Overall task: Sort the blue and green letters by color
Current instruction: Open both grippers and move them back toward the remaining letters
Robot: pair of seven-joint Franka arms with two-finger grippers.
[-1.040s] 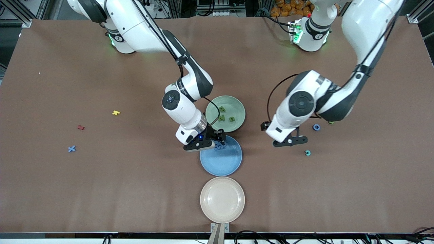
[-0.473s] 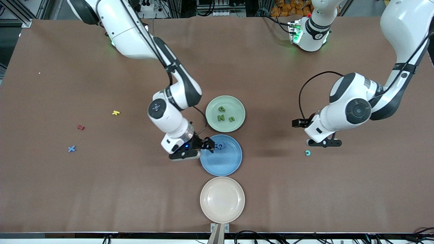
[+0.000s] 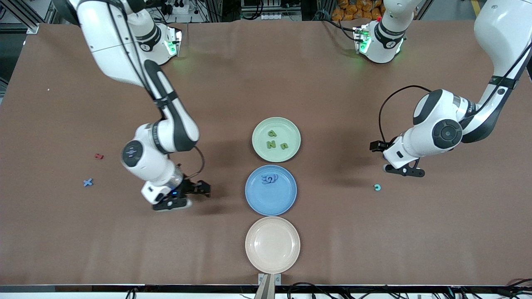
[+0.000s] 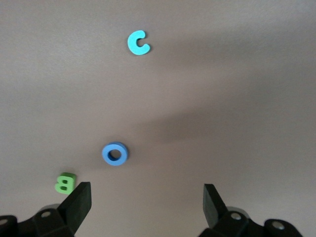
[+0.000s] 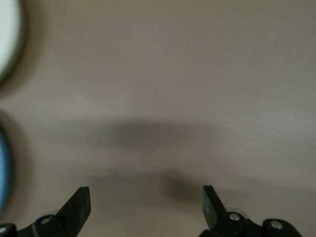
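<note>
Three green letters lie in the green plate. A small pile of blue letters lies in the blue plate. A blue X lies on the table toward the right arm's end. In the left wrist view a blue O and a green B lie just ahead of my open, empty left gripper; the front view hides both under that arm. My left gripper hangs over the table there. My right gripper is open and empty over bare table beside the blue plate.
A beige plate sits nearest the front camera, in line with the other two plates. A teal C lies by the left gripper, and a red letter lies near the blue X. The right wrist view shows the blue plate's rim.
My right gripper opened, left a blue letter in the blue plate and swung away toward its own end of the table. My left arm moved toward its end, over the O and B.
</note>
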